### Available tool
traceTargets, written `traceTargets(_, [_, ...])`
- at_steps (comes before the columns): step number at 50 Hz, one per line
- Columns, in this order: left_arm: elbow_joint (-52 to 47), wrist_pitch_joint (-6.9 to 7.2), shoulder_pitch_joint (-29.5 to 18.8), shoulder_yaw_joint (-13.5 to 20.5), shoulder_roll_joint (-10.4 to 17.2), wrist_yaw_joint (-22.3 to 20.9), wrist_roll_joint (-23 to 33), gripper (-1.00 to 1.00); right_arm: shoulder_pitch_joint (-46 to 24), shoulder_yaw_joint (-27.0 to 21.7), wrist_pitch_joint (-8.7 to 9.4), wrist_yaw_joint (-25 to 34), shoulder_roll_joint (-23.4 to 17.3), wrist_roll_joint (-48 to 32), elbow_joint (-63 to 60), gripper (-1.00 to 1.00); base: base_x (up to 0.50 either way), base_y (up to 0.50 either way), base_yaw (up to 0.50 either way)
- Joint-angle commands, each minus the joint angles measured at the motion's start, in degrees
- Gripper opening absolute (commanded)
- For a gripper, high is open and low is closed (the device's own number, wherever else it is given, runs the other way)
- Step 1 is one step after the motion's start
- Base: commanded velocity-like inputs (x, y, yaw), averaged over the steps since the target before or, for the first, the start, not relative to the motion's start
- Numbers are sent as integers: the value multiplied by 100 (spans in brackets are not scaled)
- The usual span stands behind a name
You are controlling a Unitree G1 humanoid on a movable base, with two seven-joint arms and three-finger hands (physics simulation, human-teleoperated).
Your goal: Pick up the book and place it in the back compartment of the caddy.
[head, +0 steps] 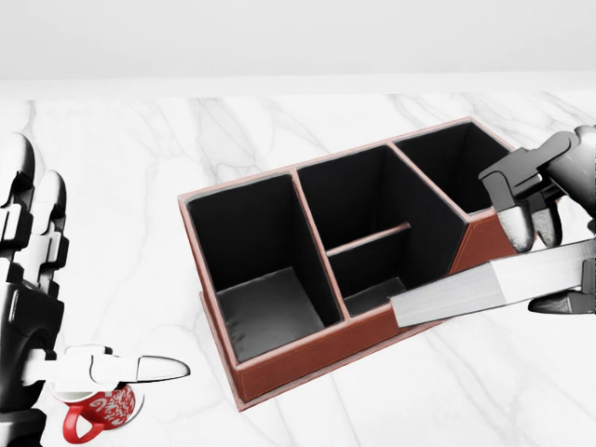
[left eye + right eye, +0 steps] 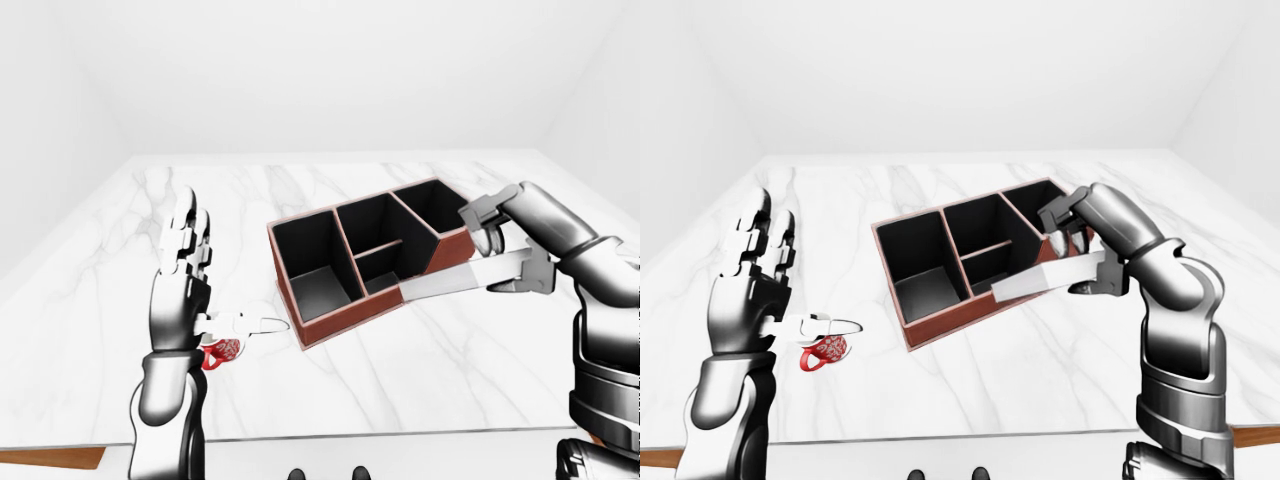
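The book (image 1: 484,284) hangs in the air, nearly level, its white page edge towards me. My right hand (image 1: 545,268) is shut on its right end, fingers (image 1: 520,226) on top and thumb underneath. The book's left end overlaps the low near wall of the red-brown caddy (image 1: 307,358) in the head view. The caddy has black insides: a large compartment at the left, a split middle one, and one at the top right just behind my right hand. At the left edge my left hand (image 1: 84,279) is held up, open and empty.
A red mug (image 1: 98,410) stands on the white marble table (image 2: 400,390) just under my left thumb. The table's near edge runs along the bottom of the eye views. White walls enclose the table.
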Motion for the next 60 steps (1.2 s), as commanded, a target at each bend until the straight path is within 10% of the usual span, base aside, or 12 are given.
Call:
traceTargets(1, [-61,0,-14,23,5,-12,-12,100,-380,258,0,-1,201,-575,-220,-100,0,0,0])
traceTargets(60, [-77,0,-35,36,11,-21,-43,100,-1897,1533,0,-110,1206,-3068,993,-100,0,0,0])
